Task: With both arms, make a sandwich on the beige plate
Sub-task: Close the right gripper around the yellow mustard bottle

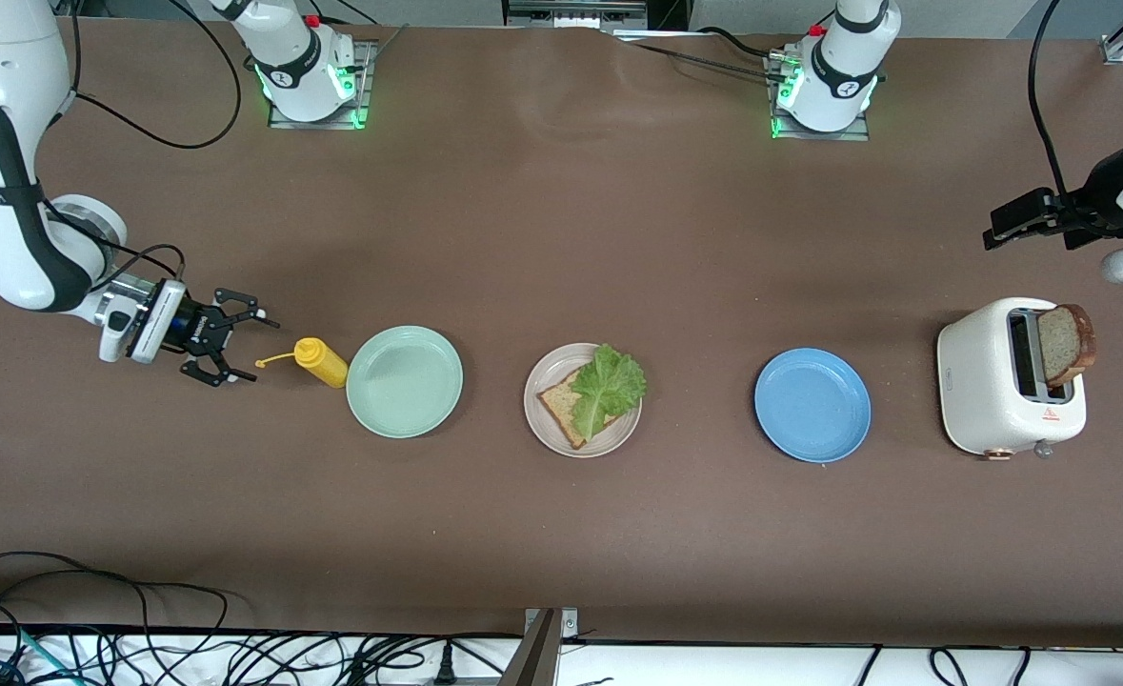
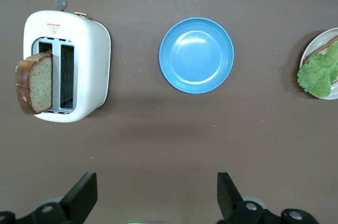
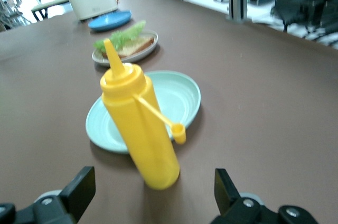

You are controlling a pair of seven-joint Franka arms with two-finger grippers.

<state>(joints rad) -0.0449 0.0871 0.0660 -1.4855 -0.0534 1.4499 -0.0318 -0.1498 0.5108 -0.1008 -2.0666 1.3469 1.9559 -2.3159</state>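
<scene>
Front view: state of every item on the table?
Round beige plate: holds one bread slice, lettuce leaf on top.
Second bread slice: sticking out of white toaster.
Yellow squeeze bottle: upright, cap off.
Mint green plate: empty.
Blue plate: empty.
Left end effector: open.
Right end effector: open.

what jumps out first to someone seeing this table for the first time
The half-built sandwich: a bread slice topped with a ruffled lettuce leaf on the beige plate, between the mint green plate and the blue plate. Next, a second slice sticks out of the white toaster at the left arm's end, while the open right gripper sits beside the yellow mustard bottle.
</scene>
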